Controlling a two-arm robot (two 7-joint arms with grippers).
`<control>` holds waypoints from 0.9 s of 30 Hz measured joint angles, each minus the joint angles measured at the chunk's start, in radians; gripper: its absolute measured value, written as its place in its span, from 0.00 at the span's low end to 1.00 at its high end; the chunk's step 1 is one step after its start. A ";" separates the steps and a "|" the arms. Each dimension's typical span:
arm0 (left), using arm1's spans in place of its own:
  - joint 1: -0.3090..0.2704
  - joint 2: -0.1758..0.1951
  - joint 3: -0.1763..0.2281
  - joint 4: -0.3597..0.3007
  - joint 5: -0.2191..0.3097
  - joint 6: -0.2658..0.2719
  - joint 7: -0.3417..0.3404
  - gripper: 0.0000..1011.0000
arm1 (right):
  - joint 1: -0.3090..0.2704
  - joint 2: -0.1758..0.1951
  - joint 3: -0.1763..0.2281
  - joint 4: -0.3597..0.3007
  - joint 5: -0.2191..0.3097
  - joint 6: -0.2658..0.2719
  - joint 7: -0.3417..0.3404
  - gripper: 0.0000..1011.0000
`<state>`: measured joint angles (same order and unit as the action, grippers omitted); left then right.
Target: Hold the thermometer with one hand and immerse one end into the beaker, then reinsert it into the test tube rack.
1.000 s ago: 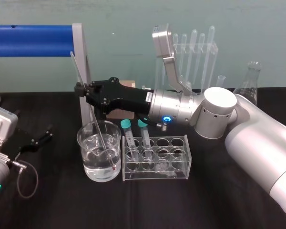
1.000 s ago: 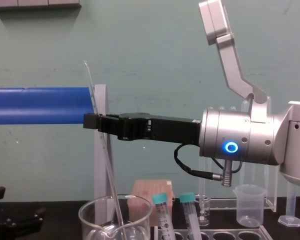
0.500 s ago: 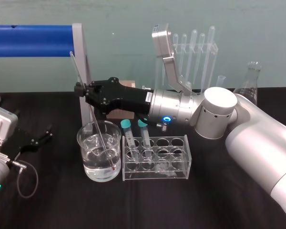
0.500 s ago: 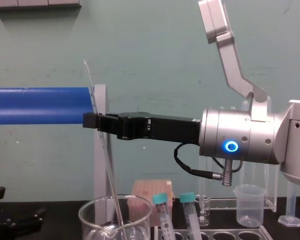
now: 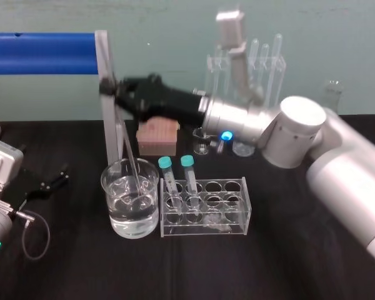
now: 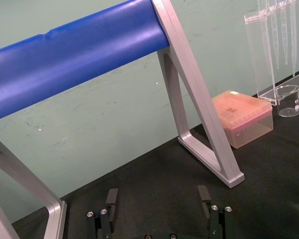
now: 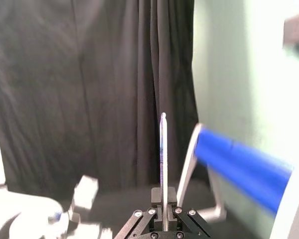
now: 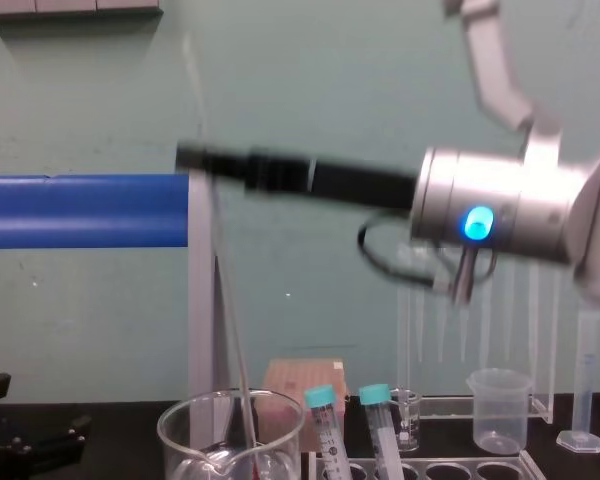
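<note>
Soft, even light falls from overhead. The pale wall (image 8: 330, 90) is uniformly bright and the black table (image 5: 269, 262) soaks the light up, so shadows barely show. My right gripper (image 5: 112, 94) and its forearm (image 5: 175, 107) are smeared with blur in the head and chest views, and my blue ring (image 5: 225, 135) glows as a stretched blot. The beaker (image 5: 107, 181) and test tube rack (image 5: 203, 209) near me are crisp, with small white glints on the glass rim and the water. From my right wrist the thermometer (image 7: 162, 154) is sharp, while the blue bar (image 7: 239, 164) and the washed-out wall behind it are blurred. My left wrist view is clean, with a dull sheen along the bar.
</note>
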<state>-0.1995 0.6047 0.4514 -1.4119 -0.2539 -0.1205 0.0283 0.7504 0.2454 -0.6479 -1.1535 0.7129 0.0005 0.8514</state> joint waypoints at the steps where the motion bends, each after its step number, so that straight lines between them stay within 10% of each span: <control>1: 0.000 0.000 0.000 0.000 0.000 0.000 0.000 1.00 | 0.001 0.005 0.010 -0.018 0.009 0.002 -0.003 0.05; 14: 0.000 0.000 0.000 0.000 0.000 0.000 0.000 1.00 | 0.033 0.112 0.206 -0.301 0.161 0.014 -0.123 0.05; 27: 0.000 0.000 0.000 0.000 0.000 0.000 0.000 1.00 | -0.086 0.272 0.253 -0.446 0.199 0.081 -0.243 0.05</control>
<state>-0.1996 0.6047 0.4514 -1.4120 -0.2539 -0.1206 0.0283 0.6639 0.5176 -0.3949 -1.5993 0.9116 0.0810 0.6079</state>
